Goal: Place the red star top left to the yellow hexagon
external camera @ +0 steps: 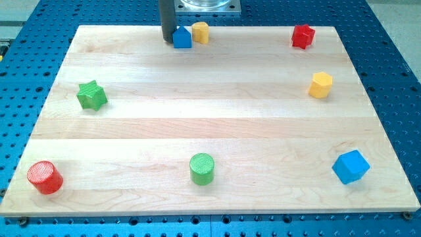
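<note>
The wooden board (210,118) carries eight blocks. Red star (302,36) at 1 o'clock, yellow hexagon (321,85) at 2, green cylinder (202,168) at 6.

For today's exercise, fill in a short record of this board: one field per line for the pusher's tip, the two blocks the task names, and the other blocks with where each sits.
tip: my tip at the view's top edge, just left of the blue block
red star: top right
yellow hexagon: right side, below the red star
yellow block: top, right of the blue block
green star: left side
red cylinder: bottom left
green cylinder: bottom centre
blue cube: bottom right
</note>
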Tool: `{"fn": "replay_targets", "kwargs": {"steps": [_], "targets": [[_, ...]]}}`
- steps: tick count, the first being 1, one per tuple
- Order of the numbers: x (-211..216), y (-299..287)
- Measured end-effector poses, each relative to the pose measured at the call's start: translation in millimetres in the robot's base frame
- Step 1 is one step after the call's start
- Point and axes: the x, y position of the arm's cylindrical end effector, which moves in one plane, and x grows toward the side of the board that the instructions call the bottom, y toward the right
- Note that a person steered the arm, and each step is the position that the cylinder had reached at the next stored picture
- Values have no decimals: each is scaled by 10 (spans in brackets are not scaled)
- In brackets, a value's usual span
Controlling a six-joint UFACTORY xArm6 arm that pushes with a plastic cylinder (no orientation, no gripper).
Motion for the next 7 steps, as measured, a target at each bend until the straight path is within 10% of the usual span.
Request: {"fn": "replay_targets", "kwargs": {"steps": [4, 7], "targets": [[1398, 604], [1310, 2617]]}}
